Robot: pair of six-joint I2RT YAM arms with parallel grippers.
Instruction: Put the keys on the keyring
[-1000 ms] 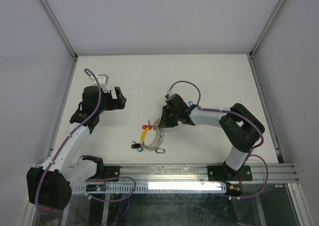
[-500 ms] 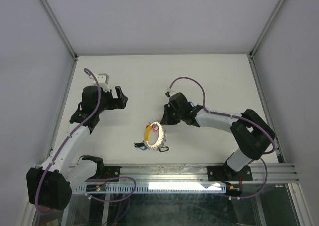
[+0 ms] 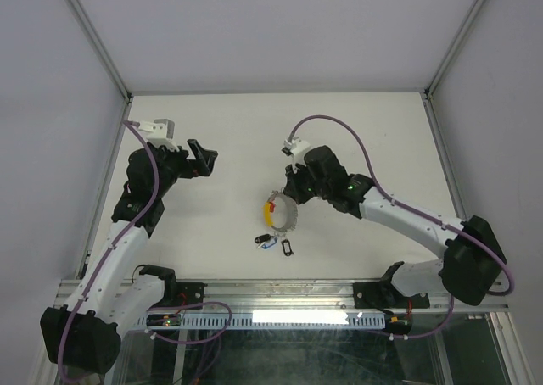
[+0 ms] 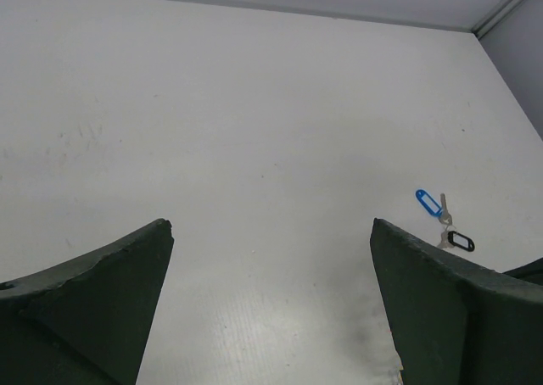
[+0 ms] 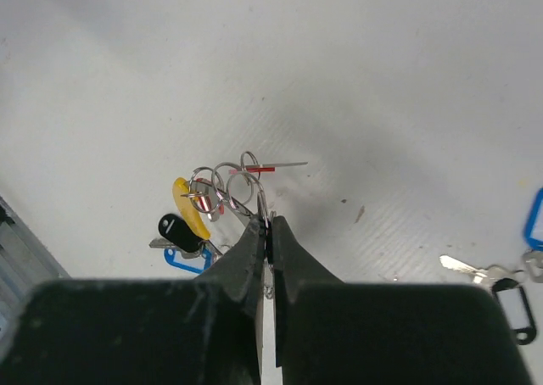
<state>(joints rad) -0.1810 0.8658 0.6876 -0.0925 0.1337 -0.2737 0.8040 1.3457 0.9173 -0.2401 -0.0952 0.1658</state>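
With the right hand (image 5: 270,229) pinched shut on only the thin wire of the keyring (image 5: 227,186), threaded keys (image 5: 188,217) dangling, and the left hand (image 4: 271,224) wide and idle, the ring may twist free before the loose keys (image 4: 443,222) on the bench (image 3: 356,131) go on.

You're working in a lab test cell: a bare white table (image 3: 356,122) under the left gripper (image 3: 204,154), grey panel walls (image 3: 280,29) beyond it, aluminium posts (image 3: 93,36) framing them.
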